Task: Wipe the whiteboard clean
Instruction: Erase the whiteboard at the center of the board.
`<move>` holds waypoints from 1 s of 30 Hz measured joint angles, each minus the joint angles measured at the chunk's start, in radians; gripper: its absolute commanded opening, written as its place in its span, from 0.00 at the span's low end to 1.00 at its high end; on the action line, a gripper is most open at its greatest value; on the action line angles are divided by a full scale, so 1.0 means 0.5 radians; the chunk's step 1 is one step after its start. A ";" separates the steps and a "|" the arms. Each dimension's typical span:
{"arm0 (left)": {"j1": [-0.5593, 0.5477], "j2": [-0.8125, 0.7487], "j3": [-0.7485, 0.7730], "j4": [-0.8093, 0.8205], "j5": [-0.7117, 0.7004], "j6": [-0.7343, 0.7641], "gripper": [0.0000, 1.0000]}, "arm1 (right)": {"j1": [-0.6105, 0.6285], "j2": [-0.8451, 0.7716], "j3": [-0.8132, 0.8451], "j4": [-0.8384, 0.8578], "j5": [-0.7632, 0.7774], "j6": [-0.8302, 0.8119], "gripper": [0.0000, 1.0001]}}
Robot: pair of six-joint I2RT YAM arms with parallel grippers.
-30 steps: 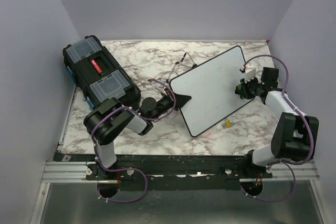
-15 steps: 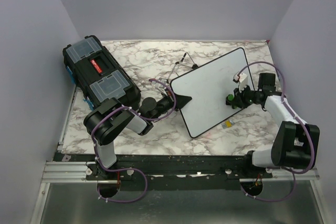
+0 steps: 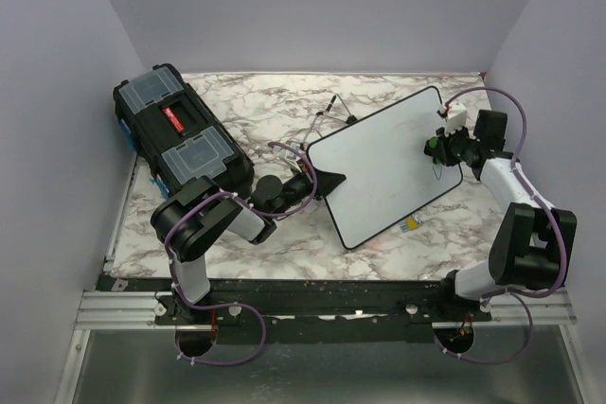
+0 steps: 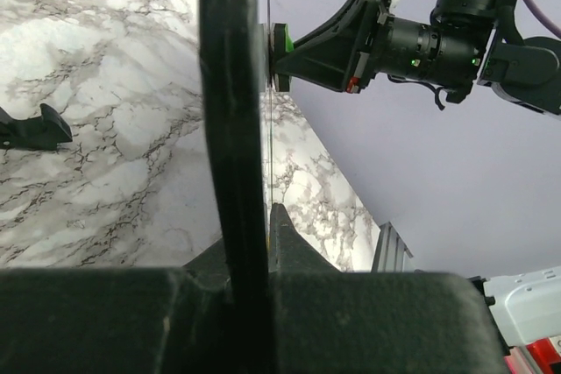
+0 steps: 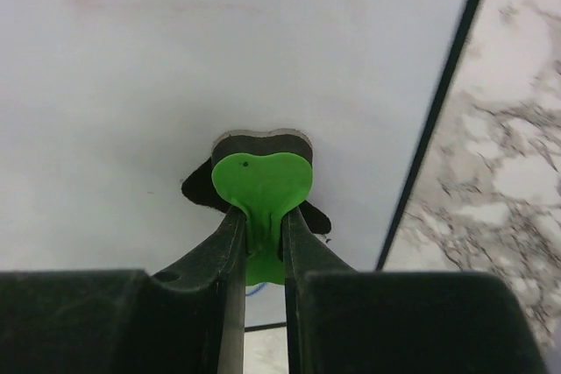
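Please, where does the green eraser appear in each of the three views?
Top external: green eraser right of centre, on the whiteboard.
Left wrist: upper middle, against the whiteboard seen edge-on.
Right wrist: centre, held by the right gripper.
Shared landmark: the whiteboard's black frame.

The toolbox point(image 3: 180, 134) sits at the left of the worktop point(image 3: 284, 106), toward the back. The whiteboard point(image 3: 383, 163) is right of centre, turned askew so its long sides run from near left to far right. The left claw point(image 3: 327, 179) is at the middle of the board's left edge, between toolbox and board, closed over the frame. The right claw point(image 3: 437, 149) is over the board's right part, close to its near right corner, and presses an eraser point(image 5: 261, 183) against the face. A small object point(image 3: 411, 224) lies on the worktop just before the board's near edge. Thin rods point(image 3: 331, 113) lie behind the board's far left corner.
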 measured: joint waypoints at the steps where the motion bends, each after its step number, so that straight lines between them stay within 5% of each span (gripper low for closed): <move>1: 0.001 0.000 0.000 0.001 0.002 0.001 0.00 | -0.016 0.002 -0.003 0.013 0.036 -0.001 0.01; 8: 0.002 0.000 -0.001 0.002 0.012 -0.001 0.00 | -0.097 -0.032 -0.160 -0.010 0.140 -0.217 0.01; 18: 0.007 0.000 -0.001 0.002 0.017 -0.002 0.00 | -0.098 -0.119 -0.272 -0.450 -0.375 -0.638 0.01; 24: 0.007 0.000 -0.001 0.003 0.024 0.004 0.00 | -0.078 -0.123 -0.191 -0.313 -0.472 -0.289 0.01; 30: 0.007 -0.001 -0.001 0.003 0.054 0.002 0.00 | -0.075 -0.021 0.025 0.017 -0.236 0.108 0.01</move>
